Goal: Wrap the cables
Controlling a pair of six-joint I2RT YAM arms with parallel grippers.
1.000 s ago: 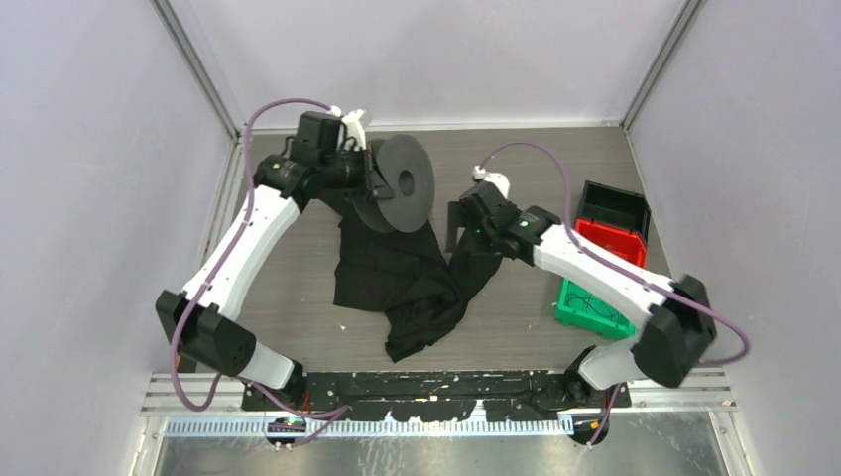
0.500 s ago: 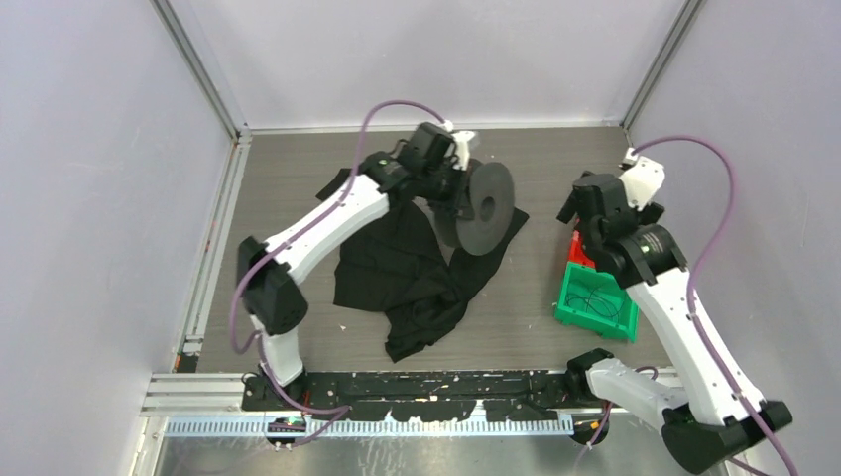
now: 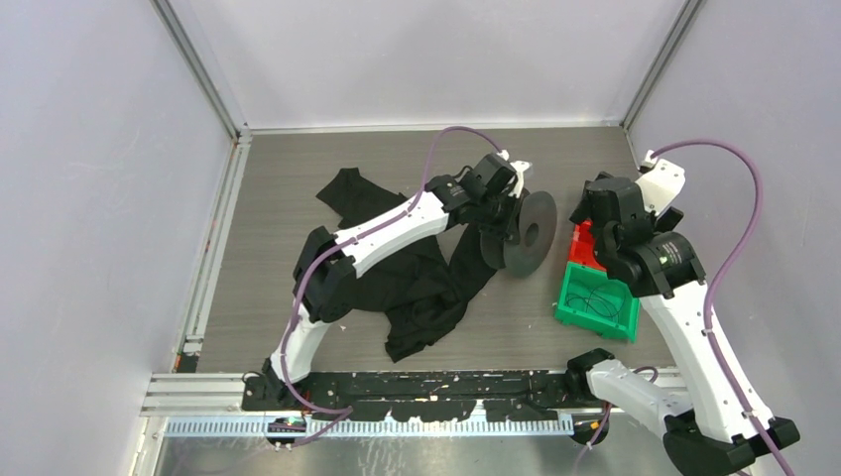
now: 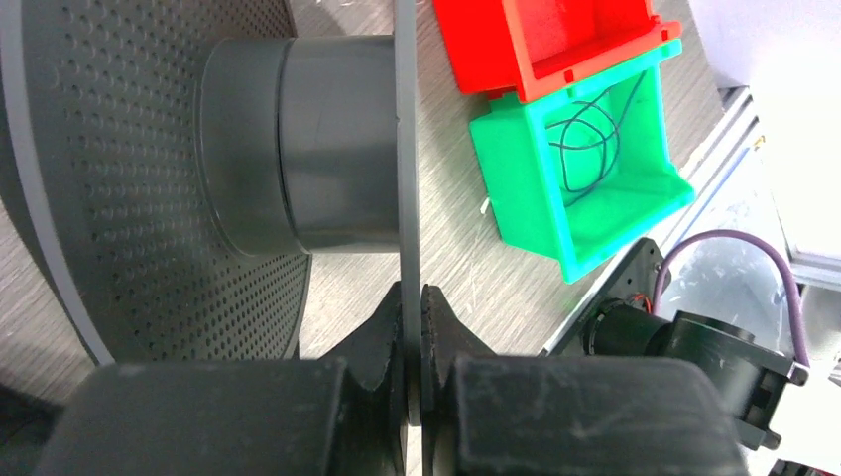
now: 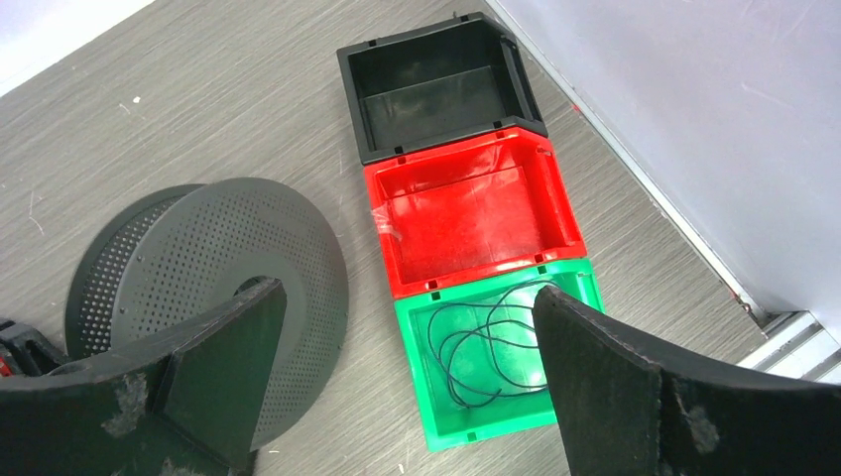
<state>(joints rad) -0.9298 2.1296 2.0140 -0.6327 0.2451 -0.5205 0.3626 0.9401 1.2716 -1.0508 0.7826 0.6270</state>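
Beside the bins (image 5: 466,223), left gripper (image 4: 413,315) pinches the spool (image 4: 327,139) by its flange; right gripper's (image 5: 405,332) wide open over the red and black bins.

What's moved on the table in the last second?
The left tool, shut on a flange of the grey spool, carried it right, toward the bins. The right tool, open, swung right to above the bins. The black cloth, bins and wire in the green bin stayed put.
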